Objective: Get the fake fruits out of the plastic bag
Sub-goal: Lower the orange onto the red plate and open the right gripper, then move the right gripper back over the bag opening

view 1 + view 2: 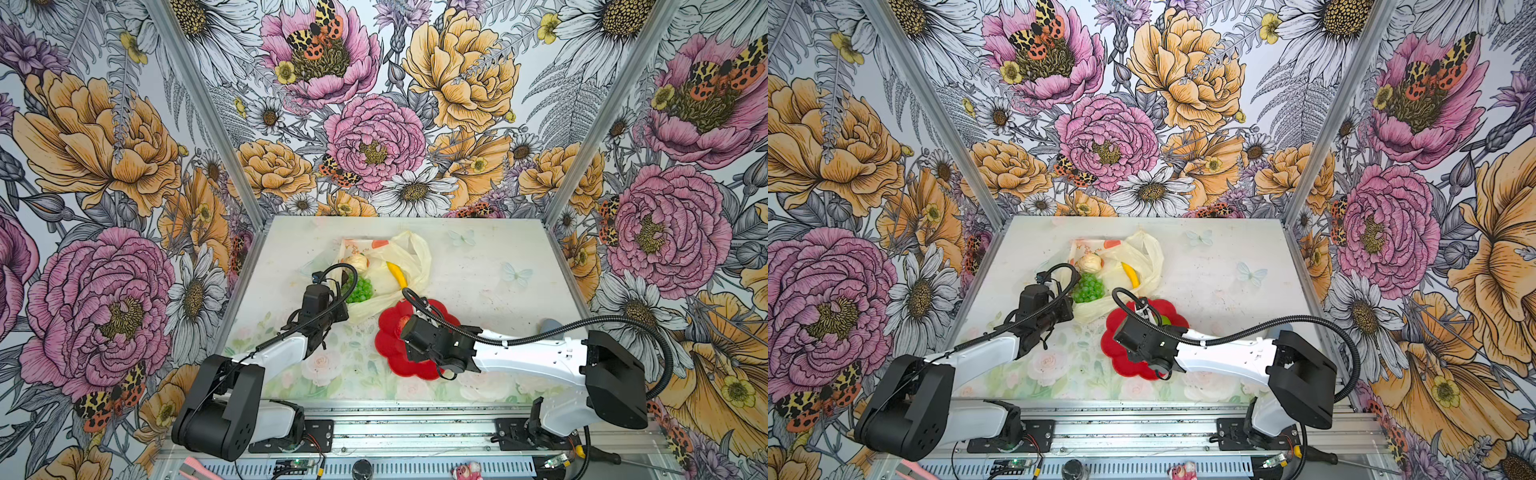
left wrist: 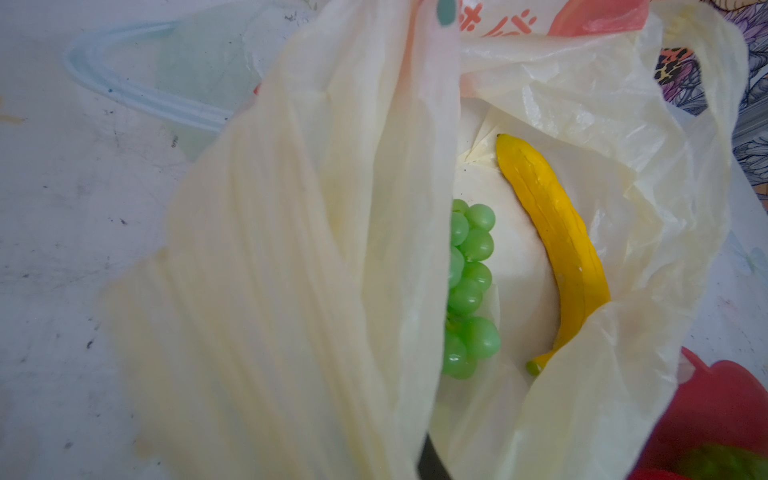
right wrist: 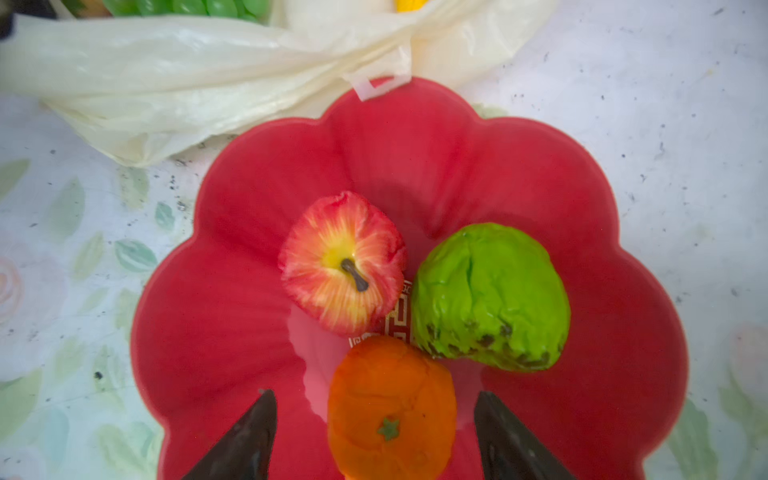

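Plastic, thin and pale yellow: the bag lies mid-table just behind the red plate, one tab of film lapping the rim. My left gripper is clamped on the bag's near lip, lifting the mouth. My right gripper hangs over the plate, jaws apart, with a gap either side of the orange; apple and green fruit sit close by. Judgement: rise straight so neither neighbour rolls, then take the banana across its middle, no film caught. Left wrist view shows banana and grapes lying apart inside; only the top views show the cream piece.
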Controlling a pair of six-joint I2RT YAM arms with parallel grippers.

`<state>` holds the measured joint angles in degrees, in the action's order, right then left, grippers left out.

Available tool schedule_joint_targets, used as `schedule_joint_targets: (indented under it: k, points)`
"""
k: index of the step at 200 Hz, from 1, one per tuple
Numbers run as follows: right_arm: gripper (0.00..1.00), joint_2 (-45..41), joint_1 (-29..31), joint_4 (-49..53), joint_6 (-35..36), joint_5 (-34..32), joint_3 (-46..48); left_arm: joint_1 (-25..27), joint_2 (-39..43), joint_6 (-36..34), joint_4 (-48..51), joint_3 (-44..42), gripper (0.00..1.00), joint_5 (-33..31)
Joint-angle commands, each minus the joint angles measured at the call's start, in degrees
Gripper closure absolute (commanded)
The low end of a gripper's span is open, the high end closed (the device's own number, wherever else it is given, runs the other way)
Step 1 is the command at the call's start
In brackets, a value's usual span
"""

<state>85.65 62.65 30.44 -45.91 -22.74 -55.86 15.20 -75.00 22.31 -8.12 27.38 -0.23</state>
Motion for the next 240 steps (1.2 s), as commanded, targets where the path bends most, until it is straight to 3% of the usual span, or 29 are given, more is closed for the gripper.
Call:
schedule_joint_targets:
  k: [1,62,107,127,157,177,219,240]
  points:
    - [0.24,-1.2,-1.9,-1.3,2.9,-0.7,-4.8,-0.4,1.0,1.3,0.5,0.5,0.86,-0.4]
    - [0.24,13.8,-11.6,-6.4,8.6,9.2,-21.3,-7.4,3.9,8.8,1.4,-2.0,0.88,3.7]
    - [0.25,26.9,-12.8,-6.8,15.1,15.7,-37.2,-8.1,5.3,9.8,2.5,-2.2,0.88,4.4]
    - [0.26,32.2,-13.5,-6.7,21.3,18.1,-42.6,-8.6,6.3,9.7,2.8,-2.1,0.88,3.8]
    - [0.26,39.0,-14.5,-6.4,38.2,21.8,-48.2,-9.3,5.6,8.8,2.7,-1.4,0.88,3.7]
    - [0.25,42.8,-16.0,-6.0,43.5,23.5,-51.5,-9.6,5.0,9.3,2.9,-1.3,0.88,3.7]
    - [0.25,49.4,-19.7,-5.8,44.9,30.6,-58.8,-9.6,3.9,10.5,1.8,-1.1,0.89,4.5]
    - [0.25,53.5,-20.0,-5.7,44.9,30.0,-63.9,-9.6,3.9,11.4,1.9,-1.3,0.89,5.3]
